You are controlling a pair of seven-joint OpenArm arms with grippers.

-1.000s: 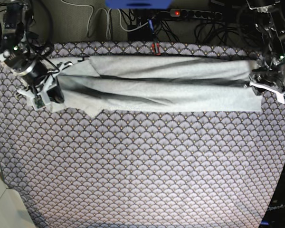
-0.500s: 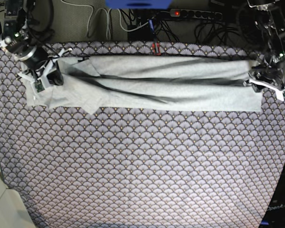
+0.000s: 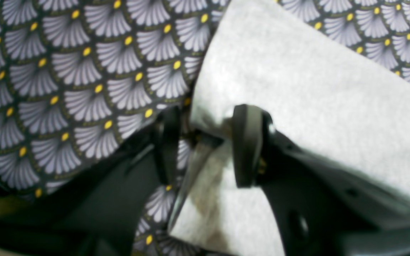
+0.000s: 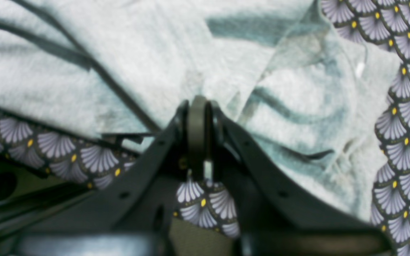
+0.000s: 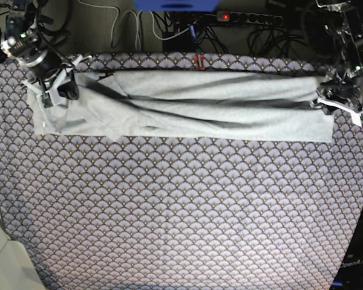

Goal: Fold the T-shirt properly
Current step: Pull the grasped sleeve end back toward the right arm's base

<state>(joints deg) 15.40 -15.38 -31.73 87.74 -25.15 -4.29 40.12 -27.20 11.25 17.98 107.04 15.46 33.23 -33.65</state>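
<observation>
The light grey T-shirt [image 5: 199, 106] lies folded into a long band across the far part of the table, plain side up. My right gripper [image 5: 65, 90], on the left in the base view, sits on the band's left end. In the right wrist view its jaws [image 4: 198, 117] are pressed together with a sliver of the shirt [image 4: 155, 53] between them. My left gripper [image 5: 322, 99] is at the band's right end. In the left wrist view its fingers [image 3: 247, 142] stand apart, with the edge of the shirt [image 3: 315, 89] lying between them.
The scallop-patterned tablecloth [image 5: 181, 211] covers the table. A power strip [image 5: 242, 18] and cables lie behind the far edge. A small red item [image 5: 198, 60] sits at the far edge. A pale surface [image 5: 3, 260] borders the near left corner.
My right gripper has moved toward the far left corner, dragging the shirt's left end out wider and flatter. My left gripper has shifted slightly toward the far edge.
</observation>
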